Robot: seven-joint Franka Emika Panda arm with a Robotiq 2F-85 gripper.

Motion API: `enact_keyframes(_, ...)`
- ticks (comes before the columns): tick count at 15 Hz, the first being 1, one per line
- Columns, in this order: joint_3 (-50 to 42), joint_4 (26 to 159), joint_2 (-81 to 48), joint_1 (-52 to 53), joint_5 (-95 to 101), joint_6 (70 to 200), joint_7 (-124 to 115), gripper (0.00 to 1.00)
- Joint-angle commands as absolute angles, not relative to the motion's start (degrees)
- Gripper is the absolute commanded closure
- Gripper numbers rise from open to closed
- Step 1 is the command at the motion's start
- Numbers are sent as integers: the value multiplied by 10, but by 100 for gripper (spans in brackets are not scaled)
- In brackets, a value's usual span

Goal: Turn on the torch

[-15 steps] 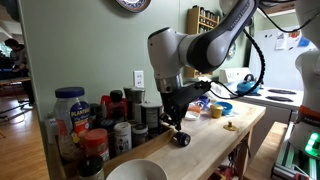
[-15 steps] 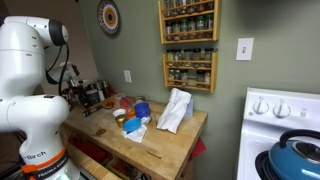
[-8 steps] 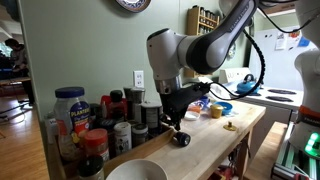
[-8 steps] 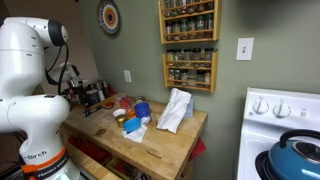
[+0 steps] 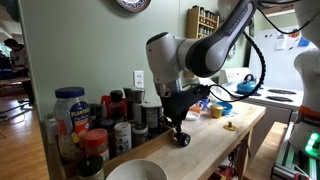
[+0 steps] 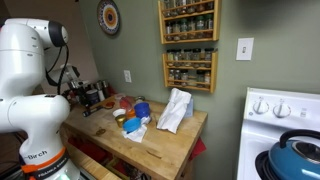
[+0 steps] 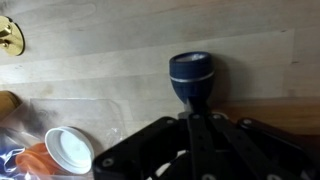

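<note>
At the left edge of the pale wooden surface (image 5: 212,143), in an exterior view, a crowd of dark-lidded spice jars (image 5: 100,122) stands beside a white round bowl (image 5: 135,172). Just right of them the white robot arm's black claw (image 5: 178,124) points down over the slim black torch with a wider head, which sits on the bare wood beside the low wooden wall, apart from the jars. In the wrist view the claw (image 7: 197,118) is pressed together with nothing between its fingers, its joined tip just behind the head of the torch (image 7: 190,78). Whether it actually touches there cannot be told. No glow shows from the torch, so the step in hand looks like lining up to push the switch with the closed tip. The next move probably calls for a short, centred press, firm enough to click the switch but not enough to slide or roll the torch. Further right lies a small yellow item (image 5: 230,126), well clear of the work.
</note>
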State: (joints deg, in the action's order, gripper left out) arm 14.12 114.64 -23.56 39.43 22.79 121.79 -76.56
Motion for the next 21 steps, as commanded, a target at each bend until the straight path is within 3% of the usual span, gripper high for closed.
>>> enact_keyframes(1,131,1137,-243,409,241,1203,-786,100)
enact_keyframes(21,120,1135,-247,417,258,1207,-816,100)
